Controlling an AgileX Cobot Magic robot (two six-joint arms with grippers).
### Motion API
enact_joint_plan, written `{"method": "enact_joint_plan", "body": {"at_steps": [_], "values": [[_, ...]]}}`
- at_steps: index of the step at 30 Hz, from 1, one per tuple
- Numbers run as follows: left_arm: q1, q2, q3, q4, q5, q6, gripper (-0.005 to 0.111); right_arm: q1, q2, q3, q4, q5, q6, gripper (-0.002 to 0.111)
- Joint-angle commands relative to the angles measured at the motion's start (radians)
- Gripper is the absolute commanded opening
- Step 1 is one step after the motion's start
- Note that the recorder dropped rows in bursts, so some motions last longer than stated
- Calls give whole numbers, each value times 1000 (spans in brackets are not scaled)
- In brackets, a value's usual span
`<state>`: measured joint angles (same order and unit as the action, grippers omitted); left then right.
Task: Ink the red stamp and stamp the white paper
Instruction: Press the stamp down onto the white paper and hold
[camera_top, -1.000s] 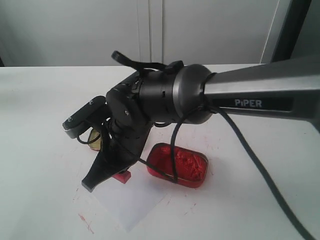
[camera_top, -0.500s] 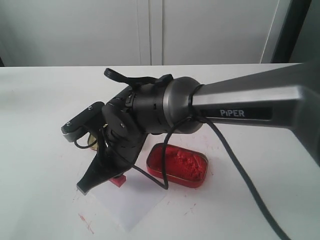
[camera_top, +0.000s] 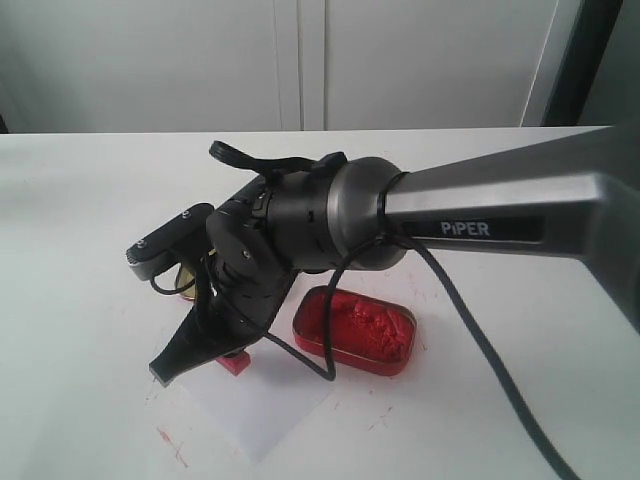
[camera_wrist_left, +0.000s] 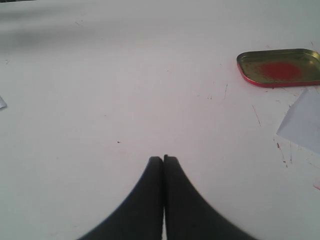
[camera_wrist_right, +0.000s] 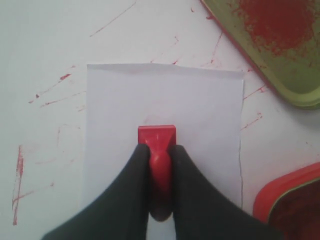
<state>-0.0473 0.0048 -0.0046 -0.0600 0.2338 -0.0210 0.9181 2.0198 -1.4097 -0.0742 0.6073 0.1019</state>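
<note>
My right gripper (camera_wrist_right: 159, 150) is shut on the handle of the red stamp (camera_wrist_right: 157, 136). The stamp's square base rests on or just above the white paper (camera_wrist_right: 200, 110), near the sheet's middle. In the exterior view the stamp (camera_top: 237, 362) peeks out under the black fingers at the far edge of the visible paper. No stamp mark shows on the sheet. My left gripper (camera_wrist_left: 163, 159) is shut with nothing in it, hovering over bare white table, with a corner of the paper (camera_wrist_left: 302, 125) off to one side.
The red tin of ink paste (camera_top: 357, 330) sits right of the paper, and its rim (camera_wrist_right: 290, 192) shows close to the right gripper. The gold lid with red smears (camera_wrist_left: 280, 66) lies beyond the paper. Red streaks mark the tabletop (camera_wrist_right: 45, 115).
The right arm has shifted only slightly, keeping the stamp over the paper. Over the last half second it barely moves.
</note>
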Motion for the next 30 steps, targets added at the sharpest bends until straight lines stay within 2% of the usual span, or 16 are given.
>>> {"method": "enact_joint_plan", "body": {"at_steps": [1, 9, 30], "values": [[4, -5, 5, -10, -1, -1, 0, -3, -4, 4, -4, -12, 19, 0], [4, -5, 5, -10, -1, -1, 0, -3, 58, 4, -4, -17, 34, 0], [4, -5, 5, -10, -1, -1, 0, -3, 188, 4, 25, 120, 34, 0]]}}
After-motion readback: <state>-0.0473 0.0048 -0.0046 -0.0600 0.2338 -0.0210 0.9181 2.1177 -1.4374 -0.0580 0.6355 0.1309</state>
